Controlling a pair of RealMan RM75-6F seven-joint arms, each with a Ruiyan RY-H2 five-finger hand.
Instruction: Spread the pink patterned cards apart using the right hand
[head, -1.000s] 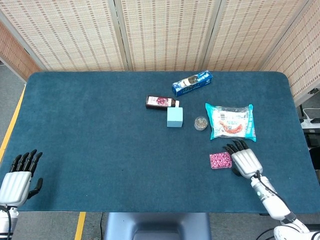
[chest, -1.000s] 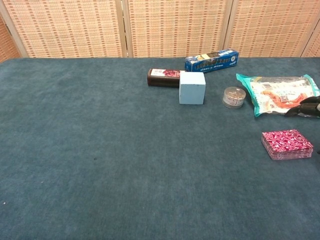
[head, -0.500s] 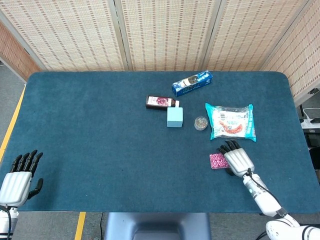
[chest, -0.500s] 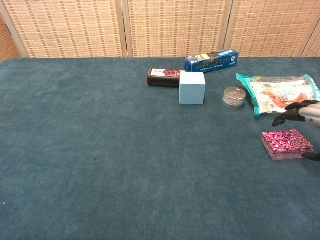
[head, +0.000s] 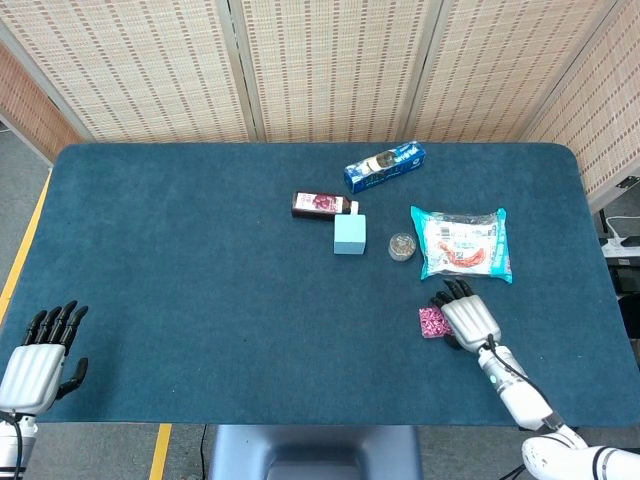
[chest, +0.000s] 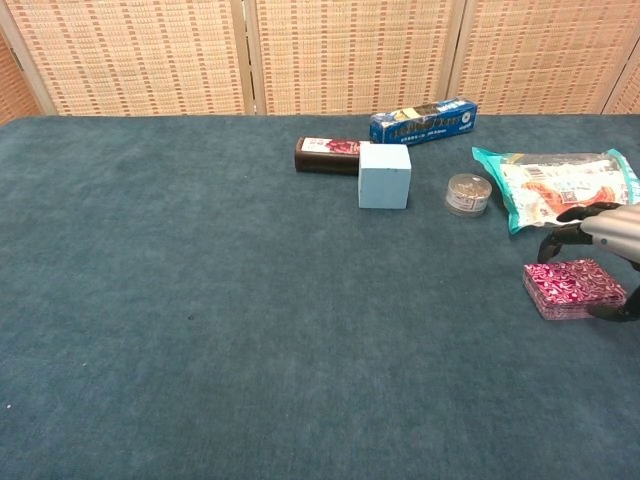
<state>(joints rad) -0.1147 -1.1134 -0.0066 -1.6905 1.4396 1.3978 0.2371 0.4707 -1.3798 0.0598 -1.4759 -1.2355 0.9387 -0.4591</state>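
Observation:
The pink patterned cards (chest: 572, 288) lie as one squared stack on the blue table cloth at the right, partly hidden in the head view (head: 431, 321) by my right hand. My right hand (head: 468, 318) hovers over the stack's right half, palm down, fingers spread and curved; in the chest view the right hand (chest: 603, 236) reaches in from the right edge, its fingertips above the far side of the stack and the thumb beside its near right corner. Whether it touches the cards is unclear. My left hand (head: 38, 361) rests open at the table's near left corner, holding nothing.
Behind the cards lies a teal snack bag (head: 462, 242). A small round tin (head: 401, 246), a light blue cube (head: 349, 234), a dark red bottle (head: 322, 204) and a blue box (head: 385, 166) sit further back.
My right hand has moved left and forward over the card stack, covering more of it. The stack has kept its place and shape. The left hand is still.

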